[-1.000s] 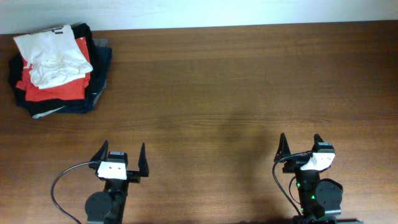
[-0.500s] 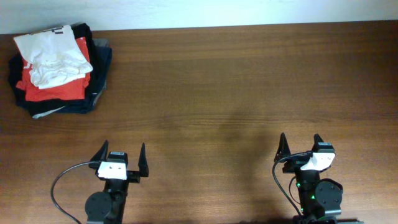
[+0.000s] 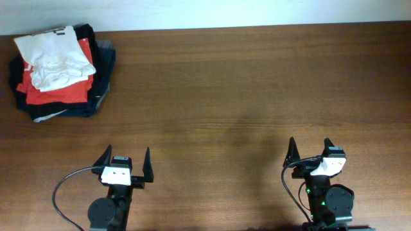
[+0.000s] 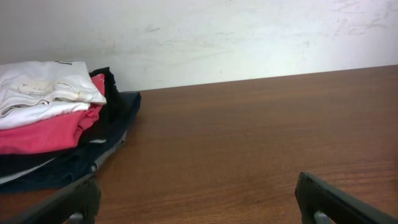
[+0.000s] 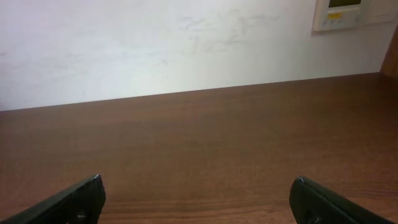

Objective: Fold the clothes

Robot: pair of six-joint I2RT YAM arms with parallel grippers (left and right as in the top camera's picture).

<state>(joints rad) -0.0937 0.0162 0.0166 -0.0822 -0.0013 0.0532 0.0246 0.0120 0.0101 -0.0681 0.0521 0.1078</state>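
The clothes, a plain white T-shirt (image 3: 54, 56), lie crumpled on top of a pile at the table's far left corner; in the left wrist view the white T-shirt (image 4: 40, 92) shows at the far left. My left gripper (image 3: 127, 154) rests near the front edge, open, nothing between its fingers, far from the pile. At the front right my right gripper (image 3: 310, 144) stands open and empty too. In the left wrist view the left gripper (image 4: 198, 186) faces bare wood. The right gripper (image 5: 198, 183) in its own view looks across bare table to the wall.
Under the white shirt lie a red shirt (image 3: 58, 90) and dark navy garments (image 3: 96, 77). The brown wooden table (image 3: 244, 96) ends at a white wall (image 5: 155, 43) behind. A wall panel (image 5: 345, 14) hangs at the upper right.
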